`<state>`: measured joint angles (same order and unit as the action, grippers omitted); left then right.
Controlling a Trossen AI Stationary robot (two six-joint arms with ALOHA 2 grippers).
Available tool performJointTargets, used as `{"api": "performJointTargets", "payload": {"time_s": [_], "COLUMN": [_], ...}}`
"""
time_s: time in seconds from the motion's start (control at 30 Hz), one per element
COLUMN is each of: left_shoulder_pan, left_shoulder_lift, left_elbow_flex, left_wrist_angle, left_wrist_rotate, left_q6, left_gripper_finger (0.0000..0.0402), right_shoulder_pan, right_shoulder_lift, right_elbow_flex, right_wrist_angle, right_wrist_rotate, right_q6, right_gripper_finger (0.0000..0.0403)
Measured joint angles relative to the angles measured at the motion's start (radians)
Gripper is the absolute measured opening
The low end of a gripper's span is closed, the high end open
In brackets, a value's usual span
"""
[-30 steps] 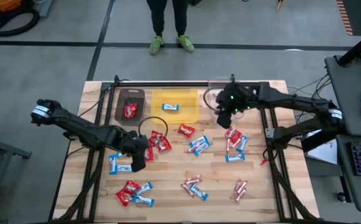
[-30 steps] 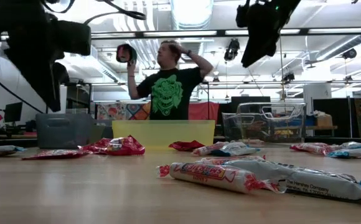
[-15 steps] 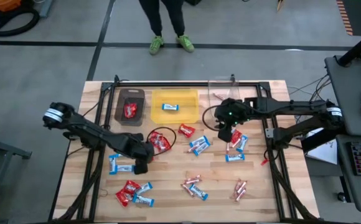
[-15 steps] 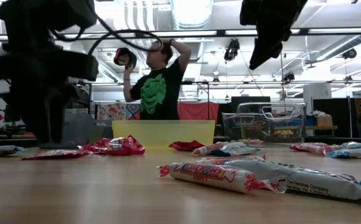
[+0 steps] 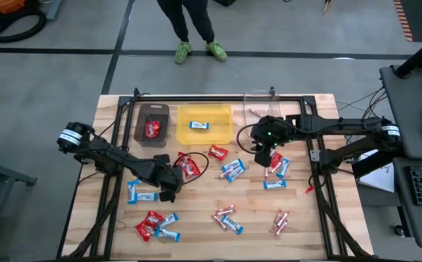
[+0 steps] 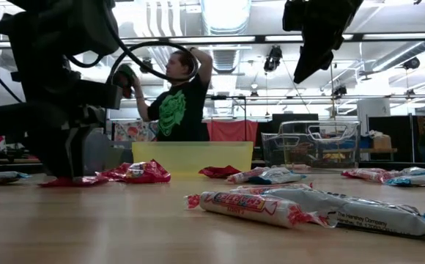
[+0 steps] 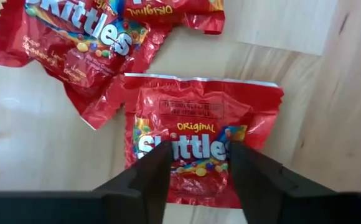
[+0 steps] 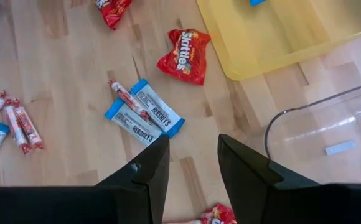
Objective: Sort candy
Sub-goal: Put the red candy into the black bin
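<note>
Since the earlier frame the left gripper [image 7: 198,163] had dropped to the surface [image 5: 196,225], lower left of centre; the right gripper [image 5: 263,157] hung right of centre, jaws spread, empty. Left jaws straddled a red packet [image 7: 196,144], narrowing, not yet pinching. I judged best: close squarely across the middle, lift straight. Packet lay flat, crinkled, glossy, another just beside it.

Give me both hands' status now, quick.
Left hand: open, fingers straddling a red Skittles packet on the table, not yet gripping.
Right hand: open, empty, up above the table near the clear bin.
</note>
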<state>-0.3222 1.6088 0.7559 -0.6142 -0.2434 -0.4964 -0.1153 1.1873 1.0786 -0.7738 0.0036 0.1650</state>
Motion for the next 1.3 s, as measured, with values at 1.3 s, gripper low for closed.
{"api": "performJointTargets", "payload": {"time_s": [1.3], "left_shoulder_pan": [0.009], "left_shoulder_lift": [-0.522], "left_elbow_flex": [0.124], "left_wrist_angle": [-0.363], "left_wrist_rotate": [-0.237], "left_q6": [-0.021], "left_gripper_finger": [0.0], "right_shoulder_pan": [0.07], "right_shoulder_lift": [0.0], "right_elbow_flex": [0.0], "right_wrist_angle": [0.007], "right_wrist_rotate": [-0.001], "right_q6": [0.02], "right_gripper_finger": [0.013]}}
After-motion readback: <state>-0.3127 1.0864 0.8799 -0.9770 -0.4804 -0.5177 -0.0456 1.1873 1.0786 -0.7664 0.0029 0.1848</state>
